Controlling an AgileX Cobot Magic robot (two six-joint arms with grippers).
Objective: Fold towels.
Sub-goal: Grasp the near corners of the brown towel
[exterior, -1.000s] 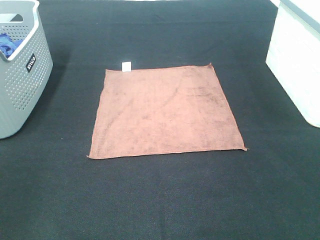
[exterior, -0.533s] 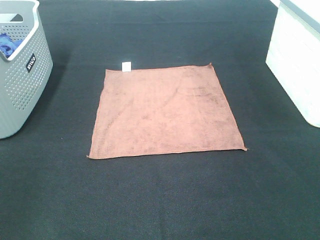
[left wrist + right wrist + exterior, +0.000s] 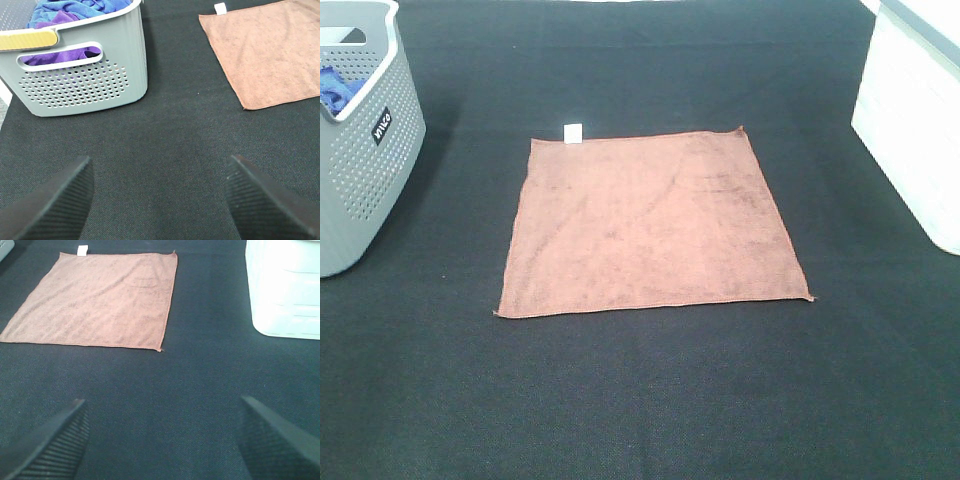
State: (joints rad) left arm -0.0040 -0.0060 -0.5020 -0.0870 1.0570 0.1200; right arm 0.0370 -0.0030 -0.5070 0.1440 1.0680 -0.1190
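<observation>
The rust-brown towel (image 3: 653, 222) lies spread flat and unfolded at the centre of the black tabletop (image 3: 640, 400) in my high camera. Its stitched edges are straight and all four corners are out. A small white tag (image 3: 573, 132) sticks out from the far edge at the towel's 11 o'clock corner, and a faint crease runs across the nap in the far right part. At about 9 to 10 o'clock from the towel, well apart from it, stands a grey perforated basket (image 3: 365, 170). It carries a black label (image 3: 382, 126) whose lettering I cannot read, and a blue cloth (image 3: 335, 88) shows over its rim. My left wrist camera shows a purple cloth (image 3: 55, 20) bundled beside the blue one and visible through the handle slot. At about 2 to 3 o'clock from the towel, also well apart, sits a white ribbed container (image 3: 915, 130), cut off by the edge of the view. The left gripper (image 3: 159, 170) hangs above bare tabletop with its two ridged black fingers (image 3: 55, 200) spread wide and nothing between them. The basket and one corner of the towel lie ahead of it. The right gripper (image 3: 162, 405) is likewise spread wide and empty over bare tabletop, with the towel and the white container ahead of it. Neither gripper touches the towel.
</observation>
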